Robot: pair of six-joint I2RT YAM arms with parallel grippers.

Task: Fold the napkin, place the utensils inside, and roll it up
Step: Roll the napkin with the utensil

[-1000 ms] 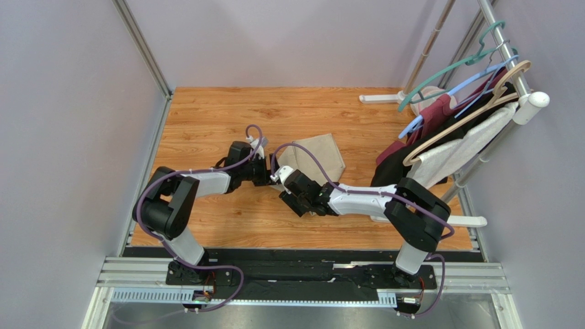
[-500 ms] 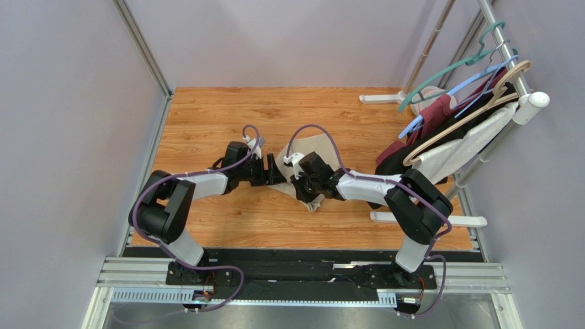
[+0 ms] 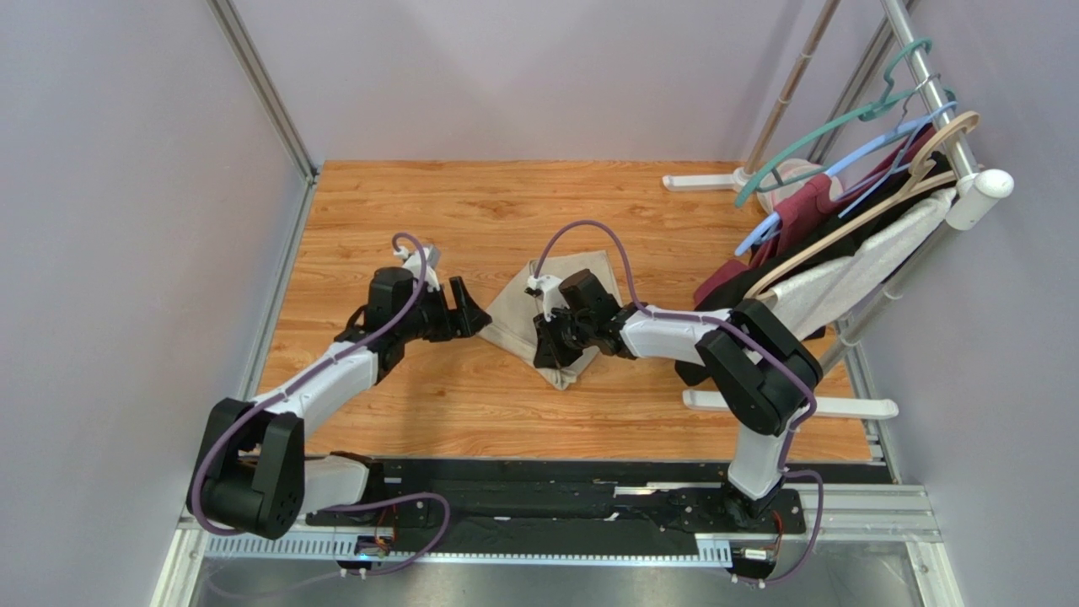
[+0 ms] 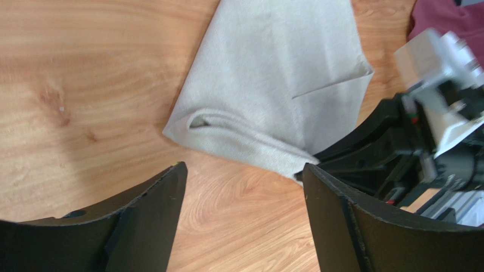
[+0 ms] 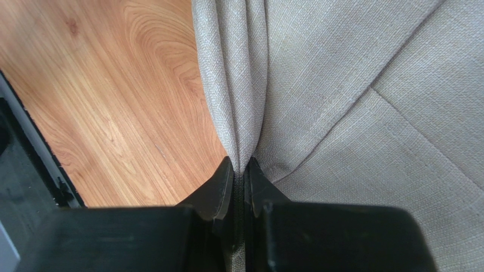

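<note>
Napkin [image 5: 341,85] pinched by right gripper [image 5: 241,165]; left gripper [image 4: 244,170] spread

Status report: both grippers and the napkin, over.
Left gripper open, empty, apart from the napkin. Right gripper shut on a napkin fold. Utensils not in view.

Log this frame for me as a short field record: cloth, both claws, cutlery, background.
napkin: beige, partly folded, lying on the wooden table
right claw: shut, pinching a raised fold of the napkin
left claw: open, beside the napkin's edge, holding nothing
utensils: none in view
background: garments on hangers, far right
</note>
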